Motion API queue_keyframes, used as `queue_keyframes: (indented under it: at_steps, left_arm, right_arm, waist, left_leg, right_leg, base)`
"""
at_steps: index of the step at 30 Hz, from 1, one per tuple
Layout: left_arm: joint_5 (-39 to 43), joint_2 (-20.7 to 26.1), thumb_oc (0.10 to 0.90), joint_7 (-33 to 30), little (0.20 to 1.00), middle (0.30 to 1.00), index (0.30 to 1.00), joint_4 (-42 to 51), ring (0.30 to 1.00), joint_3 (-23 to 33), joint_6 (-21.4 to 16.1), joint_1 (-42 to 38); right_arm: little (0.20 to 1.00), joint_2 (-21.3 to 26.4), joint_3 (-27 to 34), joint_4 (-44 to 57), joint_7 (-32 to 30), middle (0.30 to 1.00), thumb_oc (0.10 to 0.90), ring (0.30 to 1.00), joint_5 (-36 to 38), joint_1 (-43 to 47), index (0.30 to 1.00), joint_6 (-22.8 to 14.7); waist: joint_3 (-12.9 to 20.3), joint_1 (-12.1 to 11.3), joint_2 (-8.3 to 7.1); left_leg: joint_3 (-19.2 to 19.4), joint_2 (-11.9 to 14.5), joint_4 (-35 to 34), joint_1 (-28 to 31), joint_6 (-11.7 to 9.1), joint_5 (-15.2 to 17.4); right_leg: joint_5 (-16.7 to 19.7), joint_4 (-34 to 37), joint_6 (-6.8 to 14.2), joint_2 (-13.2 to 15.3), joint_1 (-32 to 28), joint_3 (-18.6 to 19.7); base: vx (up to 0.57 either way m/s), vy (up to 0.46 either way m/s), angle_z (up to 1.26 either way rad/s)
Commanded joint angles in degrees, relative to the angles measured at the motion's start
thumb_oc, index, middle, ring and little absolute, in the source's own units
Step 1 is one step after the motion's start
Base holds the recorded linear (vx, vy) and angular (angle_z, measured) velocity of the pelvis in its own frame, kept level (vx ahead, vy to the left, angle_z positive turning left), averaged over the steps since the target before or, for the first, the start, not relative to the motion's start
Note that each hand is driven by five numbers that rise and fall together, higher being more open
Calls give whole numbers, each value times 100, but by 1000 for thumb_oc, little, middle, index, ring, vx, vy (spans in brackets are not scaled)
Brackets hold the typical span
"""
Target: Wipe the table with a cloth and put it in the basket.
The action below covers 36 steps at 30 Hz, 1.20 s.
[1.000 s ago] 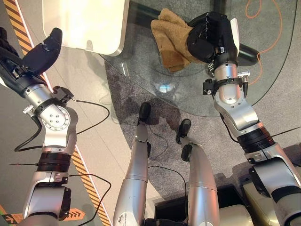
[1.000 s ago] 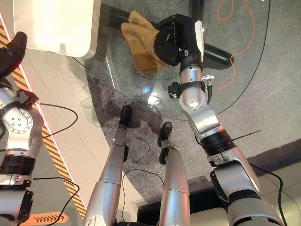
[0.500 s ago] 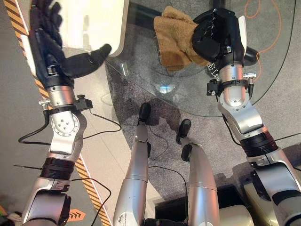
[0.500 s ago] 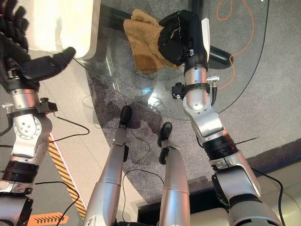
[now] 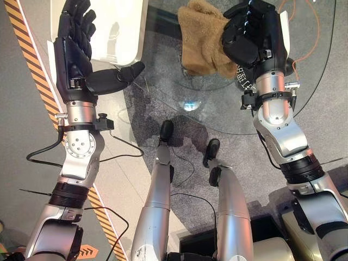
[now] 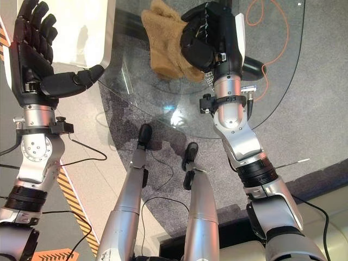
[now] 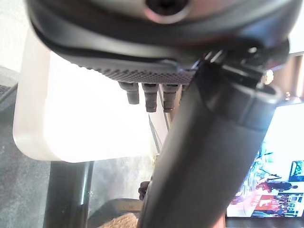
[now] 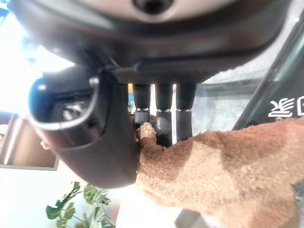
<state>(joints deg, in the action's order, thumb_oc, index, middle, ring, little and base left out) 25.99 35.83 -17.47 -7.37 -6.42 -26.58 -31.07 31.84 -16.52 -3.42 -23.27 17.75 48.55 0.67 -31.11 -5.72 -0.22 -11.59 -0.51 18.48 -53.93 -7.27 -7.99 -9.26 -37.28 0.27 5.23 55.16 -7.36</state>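
The right hand point(image 5: 250, 32) is positioned over the round glass desk point(image 5: 315, 81), with its fingers curled around one edge of the brown cloth point(image 5: 201, 38). The cloth hangs from this grip as a bunched, folded mass extending toward the robot's left of the hand; whether its lower fold touches the glass surface cannot be determined. In the right wrist view, the cloth point(image 8: 223, 175) lies directly against the fingers point(image 8: 164, 111) and the thumb, confirming a closed grip on the fabric. The left hand point(image 5: 76, 49) is raised at the left side of the scene, well apart from the cloth, with its fingers straight and spread and the thumb extended sideways toward the desk; it holds nothing. Behind the left hand lies a white rectangular tray-like object point(image 5: 119, 32) with rounded corners; it overlaps the left edge of the glass desk. Its surface is brightly lit, and any contents cannot be determined. In the left wrist view, the same white object point(image 7: 80, 118) appears past the straight fingertips point(image 7: 151, 97), and a small part of the brown cloth point(image 7: 121, 221) is visible at the frame edge. An orange cable point(image 5: 315, 32) loops on the grey floor beyond the desk, seen through the glass. A yellow-and-black striped line point(image 5: 32, 65) runs across the floor on the left side.
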Motion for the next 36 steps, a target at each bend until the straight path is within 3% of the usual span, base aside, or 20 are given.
queue_keyframes:
  at_steps: [1,20,36]
  left_arm:
    - [-48,-97,800,37,900,900,900,734,900,145,-377,-384]
    - [77,-348,800,275,900,900,900,686,900,-246,-196,-612]
    - [652,-816,800,304,900,900,900,490,900,-718,35,-1076]
  right_arm:
    - [200,141,627,1477,82,300,100,300,198,489,300,-1162]
    - [200,2,532,2020,425,300,100,300,808,771,300,-1302]
    - [200,-112,286,2130,388,300,100,300,793,1209,300,-1117]
  waist:
    - [132,116,-90]
    - [132,209,-148]
    - [132,336,-208]
  left_leg:
    - [827,-536,689,382,814,822]
    - [876,-497,631,523,795,812]
    - [935,-475,602,604,778,805]
  right_leg:
    - [896,1110,212,-433,-532,4]
    - [915,1189,208,-439,-651,45]
    - [948,1282,219,-473,-723,128]
  base:
    - [0,0,0]
    - [0,0,0]
    - [-2,2,-1]
